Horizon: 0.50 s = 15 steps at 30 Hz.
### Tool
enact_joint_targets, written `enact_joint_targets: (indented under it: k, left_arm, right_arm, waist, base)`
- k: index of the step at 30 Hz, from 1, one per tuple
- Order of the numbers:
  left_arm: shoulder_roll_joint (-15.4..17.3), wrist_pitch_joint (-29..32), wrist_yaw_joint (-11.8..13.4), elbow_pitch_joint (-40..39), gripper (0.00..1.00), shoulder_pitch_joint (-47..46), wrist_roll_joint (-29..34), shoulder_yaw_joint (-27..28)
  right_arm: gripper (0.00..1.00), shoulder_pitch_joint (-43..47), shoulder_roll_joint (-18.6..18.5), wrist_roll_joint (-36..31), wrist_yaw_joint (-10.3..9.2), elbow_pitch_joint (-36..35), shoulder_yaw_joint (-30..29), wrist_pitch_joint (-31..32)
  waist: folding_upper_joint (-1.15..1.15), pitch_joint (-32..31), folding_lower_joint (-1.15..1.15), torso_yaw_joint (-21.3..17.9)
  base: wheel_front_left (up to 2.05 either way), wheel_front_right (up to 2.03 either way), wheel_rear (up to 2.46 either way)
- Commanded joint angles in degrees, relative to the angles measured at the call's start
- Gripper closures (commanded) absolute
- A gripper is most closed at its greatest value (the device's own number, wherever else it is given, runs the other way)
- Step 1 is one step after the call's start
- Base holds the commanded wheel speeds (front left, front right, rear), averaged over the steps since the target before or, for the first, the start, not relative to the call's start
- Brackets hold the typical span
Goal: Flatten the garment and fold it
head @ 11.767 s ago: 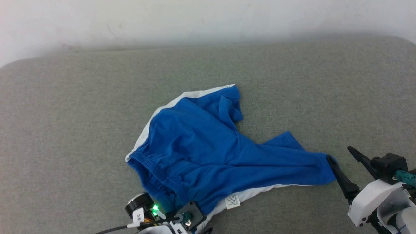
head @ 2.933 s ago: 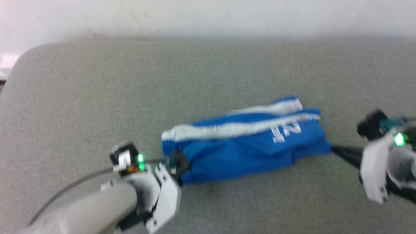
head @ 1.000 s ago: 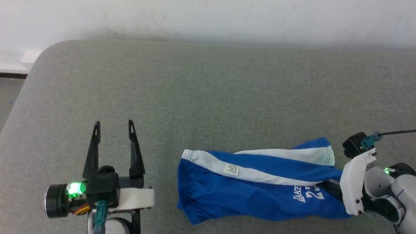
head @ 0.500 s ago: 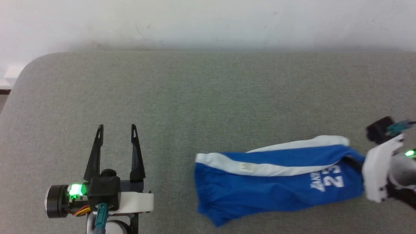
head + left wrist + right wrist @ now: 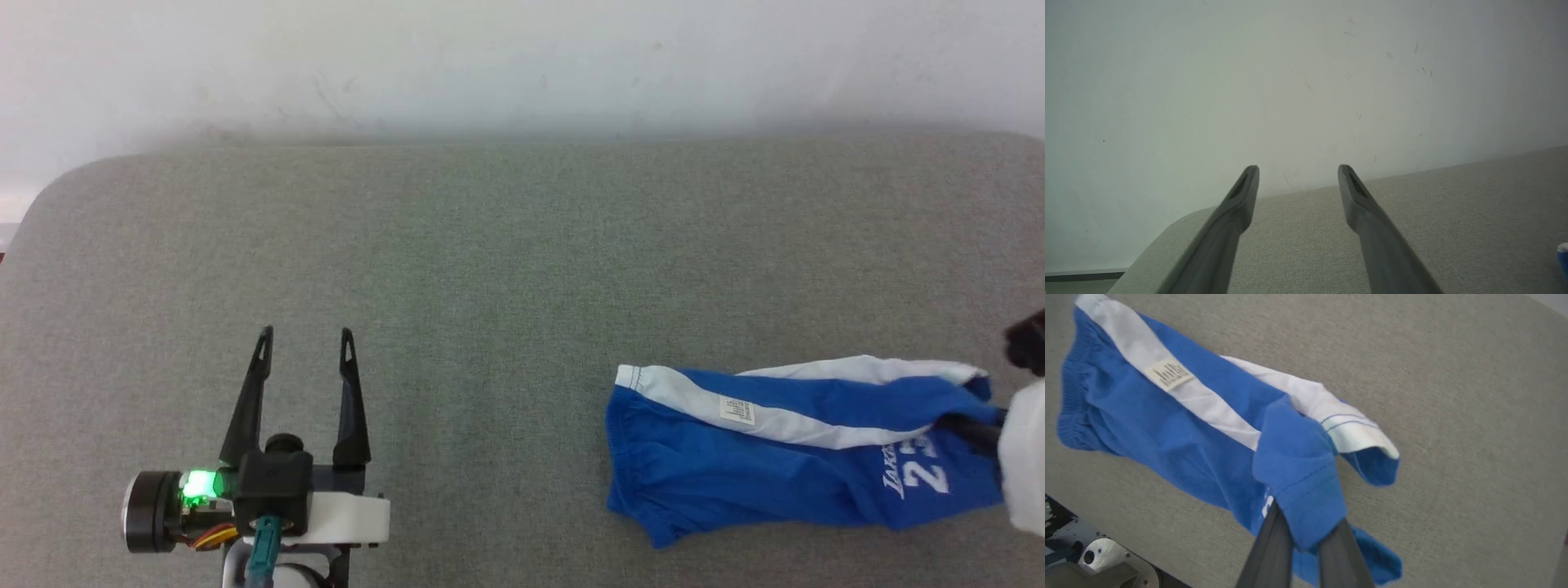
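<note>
grey cushion, right side | my right claw clamps a leg hem of the blue shorts, lying folded lengthwise | my left claw spread, empty, well apart | best: left takes the waistband, both pull evenly, low

left gripper: two dark fingers rising from bottom centre, spread apart, nothing between them
tabletop: grey fabric, lower half, rounded corner at lower left
wall: pale, scuffed, upper frame
garment: blue sliver, lower right edge
</note>
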Motion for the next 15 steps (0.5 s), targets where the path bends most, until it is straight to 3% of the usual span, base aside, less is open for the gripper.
enact_joint_targets:
  k: [1, 8, 11, 15]
  left_arm:
    - [-0.2, -0.3, -0.4, 0.2, 0.0, 1.1, 0.7, 0.5]
    - [-1.3, -0.3, -1.0, 0.1, 0.0, 0.6, 1.3, 1.0]
    - [-2.0, -0.3, -1.3, 0.3, 0.0, -0.5, 1.7, 0.6]
    - [-2.9, -0.3, -1.9, 0.7, 0.0, -2.3, 2.1, -0.1]
  right_arm:
    - [1.0, 0.4, 0.0, 0.4, -0.06, -2.8, -0.1, 0.5]
    - [1.0, -3.1, 4.2, -0.1, -0.06, -17.8, 3.0, 5.9]
    - [1.0, -6.7, 8.0, -1.8, -0.06, -18.8, 6.0, 8.1]
    - [1.0, -12.1, 13.7, -4.3, -0.06, -14.3, 10.7, 9.8]
  waist:
    - [0.0, 0.0, 0.0, 0.0]
    - [0.0, 1.2, 0.0, 0.4]
    - [0.0, 2.3, 0.0, 1.2]
    - [0.0, 4.0, 0.0, 2.7]
  base:
    - [0.0, 0.0, 0.0]
    - [0.0, 0.0, 0.0]
    - [0.0, 0.0, 0.0]
    - [0.0, 0.0, 0.0]
